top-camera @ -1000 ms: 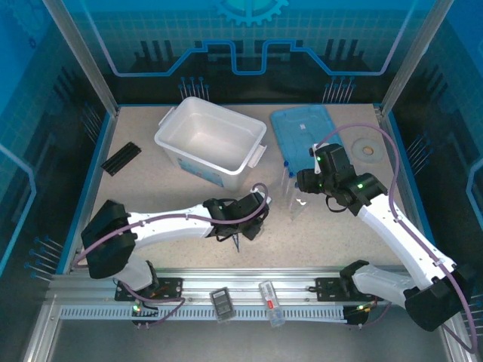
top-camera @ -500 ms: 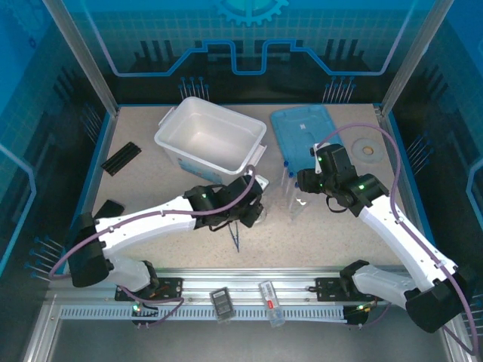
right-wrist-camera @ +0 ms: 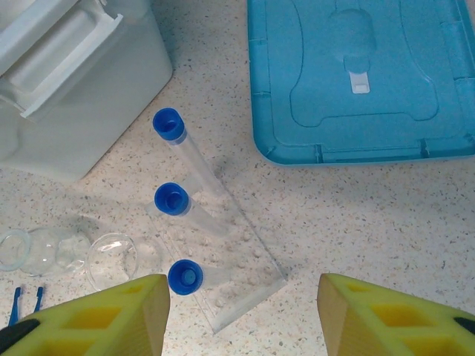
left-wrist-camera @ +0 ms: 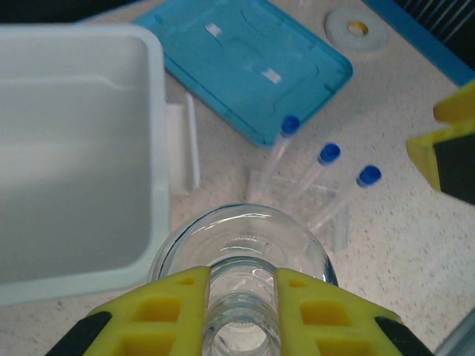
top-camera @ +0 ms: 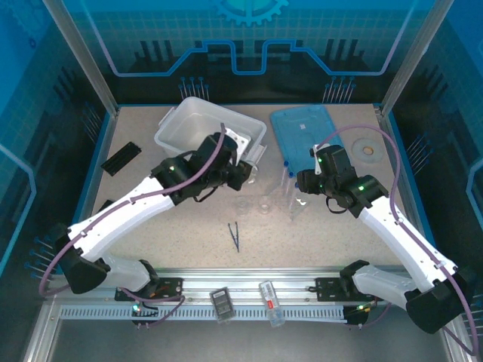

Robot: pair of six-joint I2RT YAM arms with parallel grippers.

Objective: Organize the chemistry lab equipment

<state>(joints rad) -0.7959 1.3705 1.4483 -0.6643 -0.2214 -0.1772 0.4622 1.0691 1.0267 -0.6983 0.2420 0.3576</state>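
Three slim clear tubes (right-wrist-camera: pixel 172 199) with blue caps sit in a row in the small clear rack (right-wrist-camera: pixel 239 248), a flat see-through piece lying at an angle on the speckled table (right-wrist-camera: pixel 386 245). Left gripper (left-wrist-camera: pixel 241 280) is up in the air left of the rack, fingers narrow and clamped on the neck of a small round glass vessel (left-wrist-camera: pixel 249 230). The vessel is clear, and its wide round body sticks out past the fingertips toward the rack. Right gripper (right-wrist-camera: pixel 239 282) hovers above the rack's near end with its yellow fingers spread wide, gripping nothing. More clear glass pieces (right-wrist-camera: pixel 111 259) lie on the table just left of the rack's near end, too see-through to count or tell their shape. Dark blue tweezers (top-camera: pixel 235 236) lie flat, left of the rack and nearer, apart from it, with one end close to the glass pieces. White bin (left-wrist-camera: pixel 157 133) stands open, left of the rack and beyond it. Its light-blue lid (right-wrist-camera: pixel 356 74) lies flat on the table just beyond the rack, off the bin. Pale round ring (top-camera: pixel 367 149) sits right of the rack and beyond it, past the lid. Flat black ridged strip (top-camera: pixel 121 157) lies far left of the rack, past the bin. Left arm (top-camera: pixel 128 215) stretches across the table left of the rack, over the bin's near edge.
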